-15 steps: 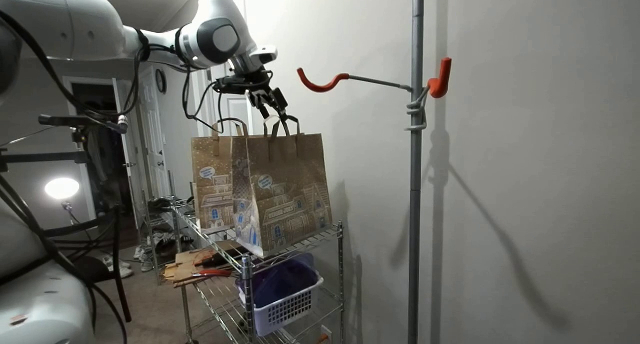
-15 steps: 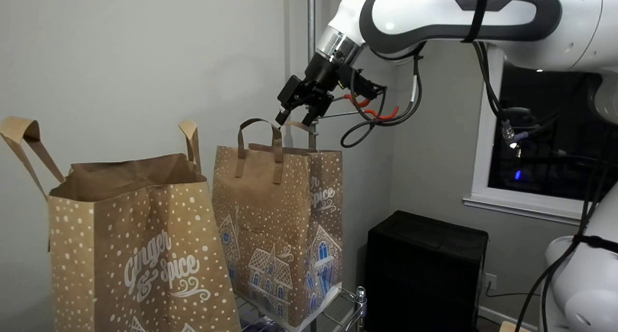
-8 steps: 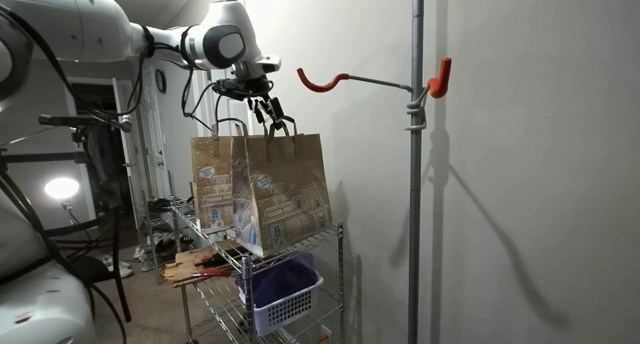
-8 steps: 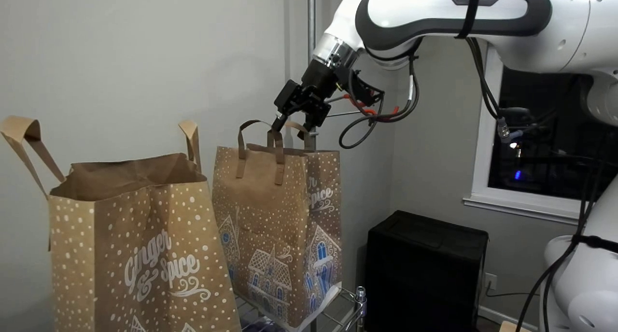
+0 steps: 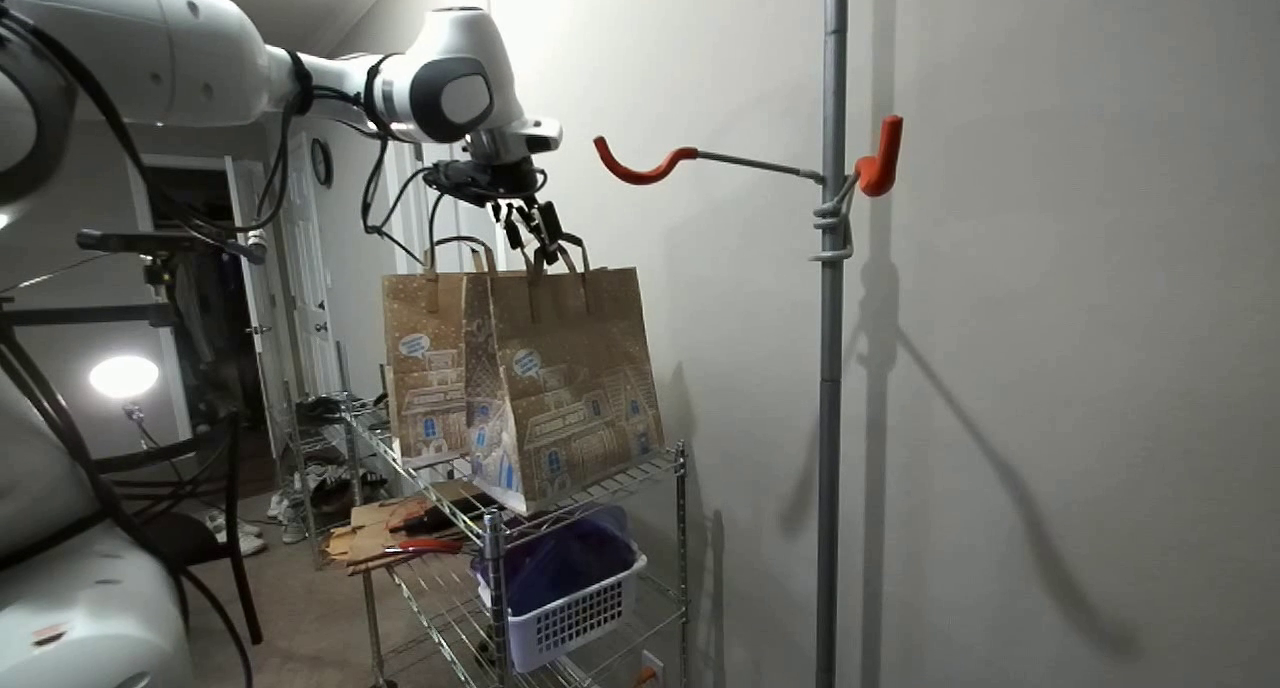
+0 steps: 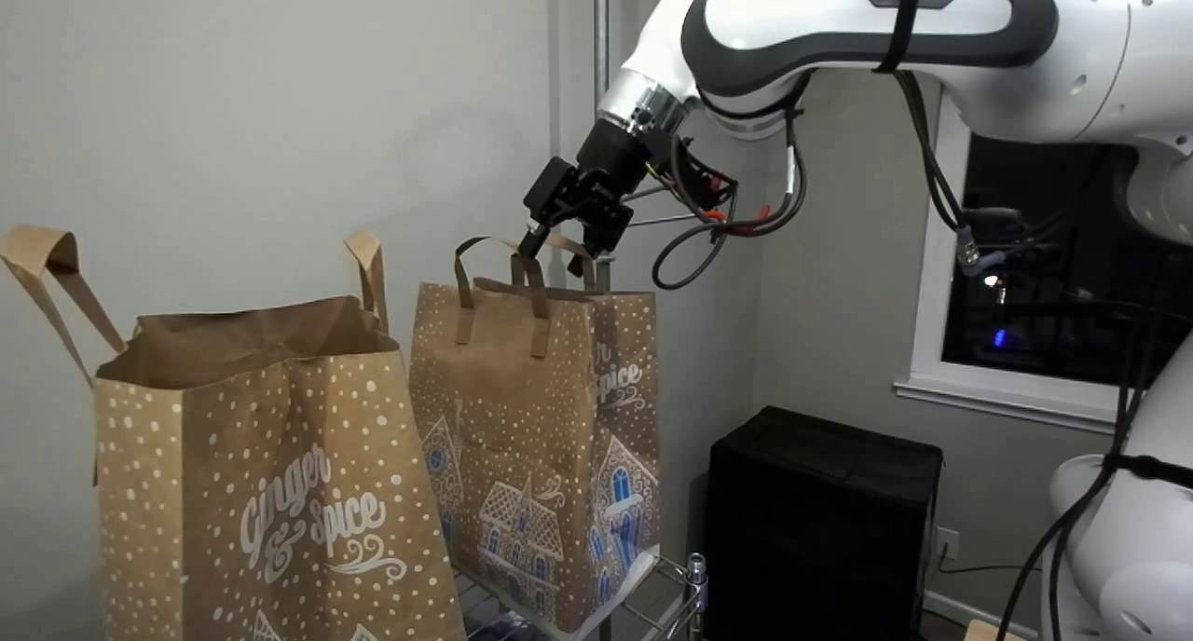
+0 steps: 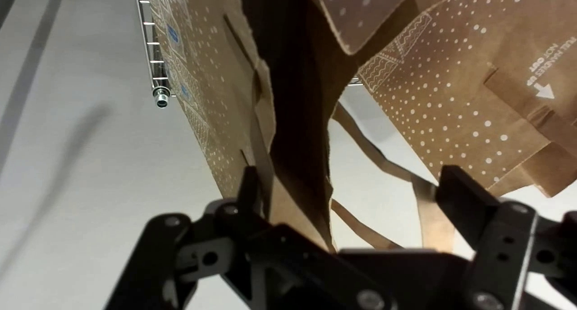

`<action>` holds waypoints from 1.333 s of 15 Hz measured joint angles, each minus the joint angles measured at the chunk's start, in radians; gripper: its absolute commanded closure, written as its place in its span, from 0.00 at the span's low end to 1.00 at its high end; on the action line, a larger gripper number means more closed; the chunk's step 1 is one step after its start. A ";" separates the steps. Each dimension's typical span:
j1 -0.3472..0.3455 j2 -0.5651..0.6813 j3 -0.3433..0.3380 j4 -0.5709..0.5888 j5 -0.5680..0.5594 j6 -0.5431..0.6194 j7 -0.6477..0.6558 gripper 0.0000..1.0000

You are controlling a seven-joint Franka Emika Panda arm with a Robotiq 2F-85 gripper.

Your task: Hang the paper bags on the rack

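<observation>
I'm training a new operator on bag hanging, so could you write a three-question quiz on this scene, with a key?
1. How many paper bags stand on the wire cart?
2. True or false: the gripper is open.
3. What colour are the curved hook ends on the rack?
A) Blue
B) Red
C) Black

Key: 1. Two. 2. True. 3. B.
</observation>
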 measured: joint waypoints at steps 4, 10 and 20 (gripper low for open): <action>0.029 0.001 0.000 0.000 0.006 -0.015 -0.085 0.00; 0.046 0.021 0.009 0.000 -0.017 -0.012 -0.140 0.00; 0.032 0.043 0.078 0.000 -0.279 0.108 0.014 0.72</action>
